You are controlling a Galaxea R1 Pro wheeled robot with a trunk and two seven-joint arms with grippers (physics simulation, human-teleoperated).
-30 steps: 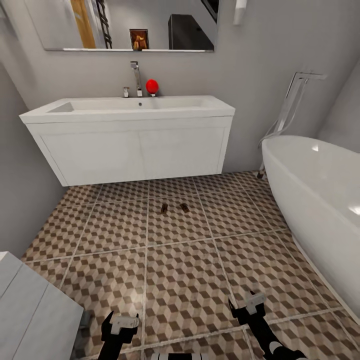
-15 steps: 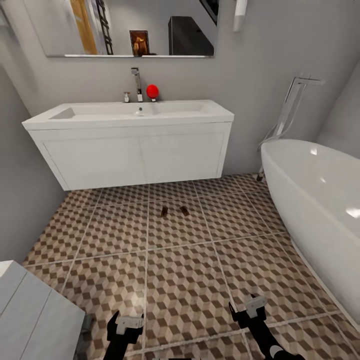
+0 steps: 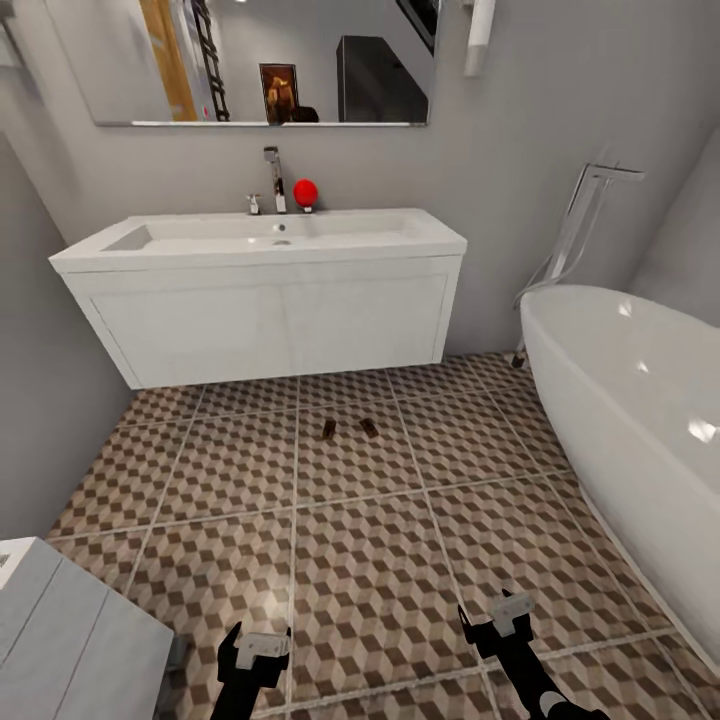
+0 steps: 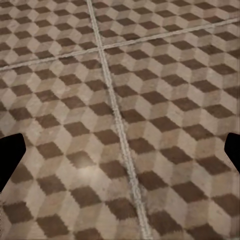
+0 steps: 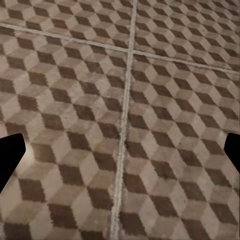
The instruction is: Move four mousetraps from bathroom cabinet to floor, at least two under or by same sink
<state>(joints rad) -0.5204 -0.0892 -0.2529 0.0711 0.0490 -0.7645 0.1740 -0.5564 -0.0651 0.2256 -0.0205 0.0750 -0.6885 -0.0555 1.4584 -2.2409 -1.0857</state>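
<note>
Two mousetraps (image 3: 348,428) are seen on the bathroom floor (image 3: 360,560), well ahead of both claws, near the sink (image 3: 262,290).
Left gripper (image 4: 120,150) and right gripper (image 5: 120,152) are spread wide, empty; trap details are too small to discern.

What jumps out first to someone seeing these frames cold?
Probably the wide white sink on the far wall, with a bright red ball beside its chrome faucet, and the big white bathtub along the right. Next, two mousetraps lying side by side on the cube-patterned bathroom floor just in front of the sink. Both grippers, left gripper and right gripper, hang open and empty over the tiles.
</note>
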